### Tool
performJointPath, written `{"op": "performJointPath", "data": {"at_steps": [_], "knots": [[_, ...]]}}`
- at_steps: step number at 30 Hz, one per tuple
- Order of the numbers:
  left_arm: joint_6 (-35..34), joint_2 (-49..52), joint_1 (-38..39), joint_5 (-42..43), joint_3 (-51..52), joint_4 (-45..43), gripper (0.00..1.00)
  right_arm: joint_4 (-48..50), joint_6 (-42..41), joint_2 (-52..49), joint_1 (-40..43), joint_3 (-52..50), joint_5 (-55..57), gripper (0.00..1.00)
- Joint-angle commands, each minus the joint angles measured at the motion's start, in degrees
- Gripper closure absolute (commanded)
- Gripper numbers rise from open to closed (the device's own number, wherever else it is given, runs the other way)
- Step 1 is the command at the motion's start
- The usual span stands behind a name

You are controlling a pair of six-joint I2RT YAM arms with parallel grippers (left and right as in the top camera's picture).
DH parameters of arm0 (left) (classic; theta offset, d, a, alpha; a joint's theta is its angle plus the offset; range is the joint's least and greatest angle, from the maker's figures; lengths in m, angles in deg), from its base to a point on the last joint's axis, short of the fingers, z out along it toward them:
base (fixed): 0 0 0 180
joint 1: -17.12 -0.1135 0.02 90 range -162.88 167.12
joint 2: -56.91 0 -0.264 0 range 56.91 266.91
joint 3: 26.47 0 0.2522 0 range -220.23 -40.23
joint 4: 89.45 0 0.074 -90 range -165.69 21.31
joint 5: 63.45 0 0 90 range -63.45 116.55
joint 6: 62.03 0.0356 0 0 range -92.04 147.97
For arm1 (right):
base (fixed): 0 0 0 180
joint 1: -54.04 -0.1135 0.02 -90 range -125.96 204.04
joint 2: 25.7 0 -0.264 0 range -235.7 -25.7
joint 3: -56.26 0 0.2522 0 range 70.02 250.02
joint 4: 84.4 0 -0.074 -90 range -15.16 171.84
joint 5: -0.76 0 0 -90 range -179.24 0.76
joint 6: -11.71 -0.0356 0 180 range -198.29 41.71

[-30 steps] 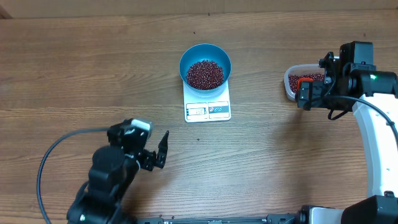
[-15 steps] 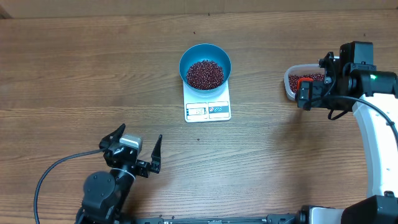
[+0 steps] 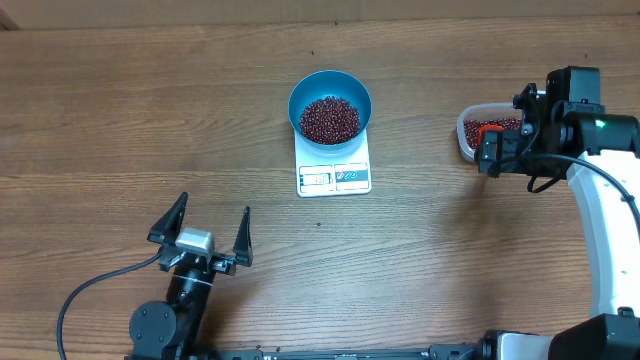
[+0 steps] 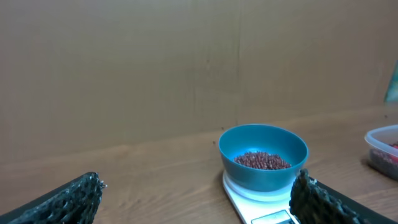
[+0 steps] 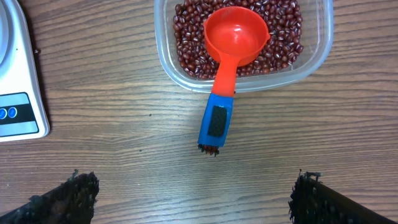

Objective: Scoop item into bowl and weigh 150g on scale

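Observation:
The blue bowl (image 3: 330, 92) stands on the white scale (image 3: 334, 172) at mid-table and holds a heap of dark red beans (image 3: 330, 119). From the left wrist, the bowl (image 4: 264, 168) and its beans (image 4: 261, 160) lie ahead and to the right. My left gripper (image 3: 205, 232) hovers open near the front edge, well short of the scale, with nothing between its fingers (image 4: 84, 190). My right gripper (image 5: 196, 199) is open above bare table, just short of a red scoop with a blue handle (image 5: 217, 115).
A clear plastic tub (image 3: 466, 132) of beans sits at the right. The scoop's red cup (image 5: 236, 34) rests on those beans, and its handle sticks out over the tub rim (image 5: 314, 59). A corner of the scale (image 5: 18, 93) shows at left.
My left arm has turned, so its open gripper now faces the scale. The right arm, scoop and bowl have not moved.

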Motion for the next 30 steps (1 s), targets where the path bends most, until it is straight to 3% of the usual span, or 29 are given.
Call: {"op": "performJointPath", "data": {"at_steps": [1,5,14,24,30], "knots": [[-1.92,-2.38,-1.9,2.08,4.39,-3.87,0.0,0.22,0.22,0.48,0.11,1.27,-0.37,0.0],[-2.97,-3.98,-4.02,3.8,8.28,-8.61,0.01,0.22,0.22,0.48,0.11,1.27,-0.37,0.0],[-2.86,-3.98,-8.2,3.8,8.17,-7.74,0.01,0.22,0.22,0.48,0.11,1.27,-0.37,0.0],[-1.18,-4.0,-10.88,0.26,8.17,5.38,0.01,0.22,0.22,0.48,0.11,1.27,-0.37,0.0],[-0.15,-4.02,-10.84,-0.26,8.17,5.25,0.0,0.22,0.22,0.48,0.11,1.27,-0.37,0.0]]}}
